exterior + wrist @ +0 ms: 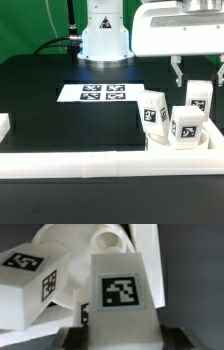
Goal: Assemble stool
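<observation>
Rails (100,165) of white plastic run along the near edge of the black desk (40,110). Just behind them, at the exterior view's right, three stool legs (185,127) stand close together. The end effector (122,335) is over the back leg (197,97) and pinches it by its sides. The marker board (98,93) lies flat farther back.

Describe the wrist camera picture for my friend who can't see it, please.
A white stool leg with a black-and-white square tag fills the middle, held by the gripper, a dark finger each side. Behind it are the round seat and another tagged leg.
</observation>
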### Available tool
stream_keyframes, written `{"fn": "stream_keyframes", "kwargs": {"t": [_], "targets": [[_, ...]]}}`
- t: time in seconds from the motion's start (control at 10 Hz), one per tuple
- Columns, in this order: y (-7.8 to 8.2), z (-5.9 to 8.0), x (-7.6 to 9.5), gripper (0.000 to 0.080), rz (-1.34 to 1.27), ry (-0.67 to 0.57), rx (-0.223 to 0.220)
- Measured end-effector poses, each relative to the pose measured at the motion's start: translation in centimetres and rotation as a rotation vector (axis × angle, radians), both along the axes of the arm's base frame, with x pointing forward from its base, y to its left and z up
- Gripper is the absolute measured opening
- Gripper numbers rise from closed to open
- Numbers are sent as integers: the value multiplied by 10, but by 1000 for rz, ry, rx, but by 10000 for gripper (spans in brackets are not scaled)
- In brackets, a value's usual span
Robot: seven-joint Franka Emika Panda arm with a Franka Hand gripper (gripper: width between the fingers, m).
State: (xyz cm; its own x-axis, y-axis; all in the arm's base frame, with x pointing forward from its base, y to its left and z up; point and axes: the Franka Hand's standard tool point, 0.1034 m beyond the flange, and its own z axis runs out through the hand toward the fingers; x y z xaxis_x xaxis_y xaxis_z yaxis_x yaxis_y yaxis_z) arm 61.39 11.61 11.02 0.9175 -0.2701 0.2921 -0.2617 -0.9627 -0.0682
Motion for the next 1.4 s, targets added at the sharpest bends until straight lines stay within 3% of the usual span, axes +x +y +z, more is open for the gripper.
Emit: {"fn": "stream_keyframes", "kwargs": {"t": [1.4], "targets": [[-3, 4, 8, 337, 25, -27, -10]]}}
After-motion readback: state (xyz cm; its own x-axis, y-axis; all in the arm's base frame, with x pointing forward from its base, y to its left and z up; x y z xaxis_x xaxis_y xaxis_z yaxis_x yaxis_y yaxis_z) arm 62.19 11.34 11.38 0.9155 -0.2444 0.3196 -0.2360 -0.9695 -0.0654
